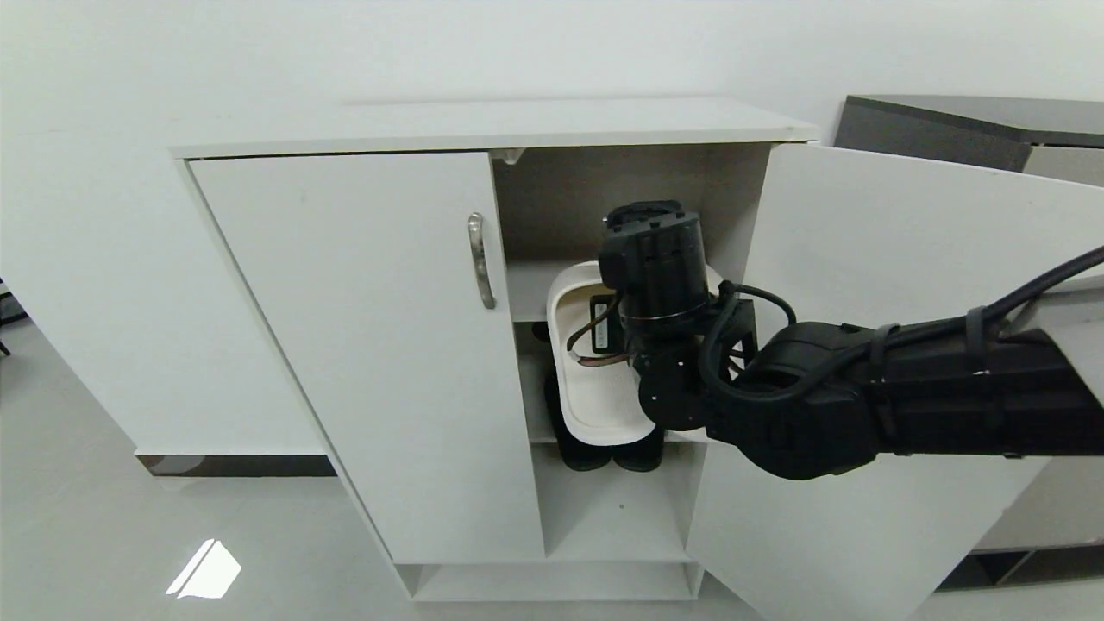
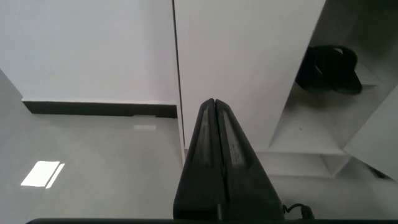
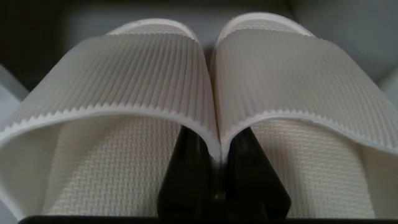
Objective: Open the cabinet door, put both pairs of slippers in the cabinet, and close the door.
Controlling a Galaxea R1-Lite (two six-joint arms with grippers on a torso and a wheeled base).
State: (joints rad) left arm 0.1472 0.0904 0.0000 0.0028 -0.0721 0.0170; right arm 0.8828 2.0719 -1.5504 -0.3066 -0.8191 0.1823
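Observation:
The white cabinet [image 1: 483, 125] has its right door [image 1: 871, 285] swung open and its left door [image 1: 371, 345] closed. My right gripper [image 3: 217, 171] is shut on the pair of white slippers [image 3: 211, 93], pinching the two inner strap edges together. In the head view the white slippers [image 1: 586, 388] hang tilted at the cabinet opening, between the upper and middle shelves. Below them, a pair of black slippers [image 1: 604, 453] rests on the middle shelf and also appears in the left wrist view as black slippers [image 2: 329, 68]. My left gripper [image 2: 215, 107] is shut on nothing, low in front of the closed door.
The closed left door carries a metal handle [image 1: 480, 259]. The open right door stands out toward me beside the right arm. The bottom compartment [image 1: 617, 509] holds nothing. A dark-topped unit [image 1: 957, 129] stands at the right. Glossy floor [image 1: 129, 535] lies on the left.

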